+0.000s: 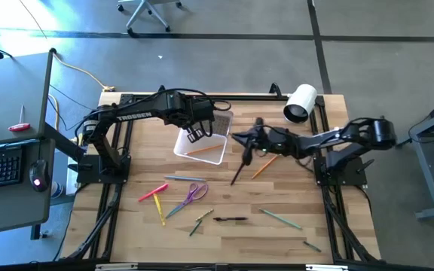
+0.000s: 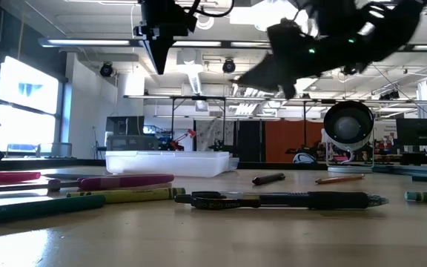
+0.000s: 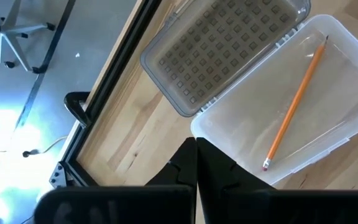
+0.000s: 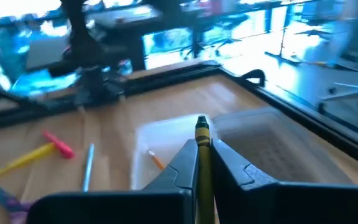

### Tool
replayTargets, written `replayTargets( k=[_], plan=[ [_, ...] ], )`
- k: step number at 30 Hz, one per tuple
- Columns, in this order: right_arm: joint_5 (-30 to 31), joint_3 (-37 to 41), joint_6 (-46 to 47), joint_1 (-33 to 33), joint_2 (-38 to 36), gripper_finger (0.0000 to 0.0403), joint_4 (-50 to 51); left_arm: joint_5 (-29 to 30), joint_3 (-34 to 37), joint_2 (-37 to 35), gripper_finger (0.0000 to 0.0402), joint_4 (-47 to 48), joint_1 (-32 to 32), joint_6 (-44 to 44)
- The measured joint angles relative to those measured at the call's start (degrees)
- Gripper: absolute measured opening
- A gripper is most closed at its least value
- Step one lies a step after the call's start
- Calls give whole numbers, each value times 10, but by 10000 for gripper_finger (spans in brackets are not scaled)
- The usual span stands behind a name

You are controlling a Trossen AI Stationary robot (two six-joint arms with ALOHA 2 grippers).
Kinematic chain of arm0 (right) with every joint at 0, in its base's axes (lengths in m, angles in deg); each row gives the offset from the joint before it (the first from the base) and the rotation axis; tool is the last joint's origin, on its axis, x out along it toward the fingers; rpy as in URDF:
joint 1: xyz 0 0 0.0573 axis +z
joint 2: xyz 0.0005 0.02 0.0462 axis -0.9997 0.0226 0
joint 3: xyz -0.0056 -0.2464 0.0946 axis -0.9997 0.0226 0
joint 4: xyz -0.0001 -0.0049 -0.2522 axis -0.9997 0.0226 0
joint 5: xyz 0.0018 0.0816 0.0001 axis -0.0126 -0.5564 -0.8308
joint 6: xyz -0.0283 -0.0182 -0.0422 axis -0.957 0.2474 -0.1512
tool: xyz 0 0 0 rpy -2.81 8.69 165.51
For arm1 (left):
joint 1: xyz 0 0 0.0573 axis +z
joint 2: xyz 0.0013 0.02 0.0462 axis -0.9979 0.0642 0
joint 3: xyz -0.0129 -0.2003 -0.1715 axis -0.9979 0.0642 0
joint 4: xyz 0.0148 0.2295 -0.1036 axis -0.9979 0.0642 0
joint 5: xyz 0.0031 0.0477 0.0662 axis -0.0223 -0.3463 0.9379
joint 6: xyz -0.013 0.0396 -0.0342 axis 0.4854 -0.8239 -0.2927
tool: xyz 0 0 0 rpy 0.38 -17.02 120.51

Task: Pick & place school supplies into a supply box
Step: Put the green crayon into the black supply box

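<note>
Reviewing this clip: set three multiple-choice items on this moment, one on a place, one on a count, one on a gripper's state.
1. Where is the white roll?
A. near the table's far right corner
B. inside the box
C. beside the scissors

2. How many pencils lie in the supply box?
A. none
B. one
C. three

3. The right gripper is:
A. open, empty
B. shut on a yellow-green crayon
C. out of sight

Answers: 1 A, in the high view; 2 B, a single orange pencil; 3 B, yellow-green crayon is clamped between its fingers.
</note>
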Motion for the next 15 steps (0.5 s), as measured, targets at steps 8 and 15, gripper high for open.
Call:
replayTargets(
  k=[8, 15],
  plan=[
    [-1, -194, -68, 13, 196, 7, 118, 57, 0, -24, 31, 77, -4, 76],
    [-8, -318, -121, -3, 313, 20, 138, 60, 0, -55, 38, 63, -4, 88]
  ],
)
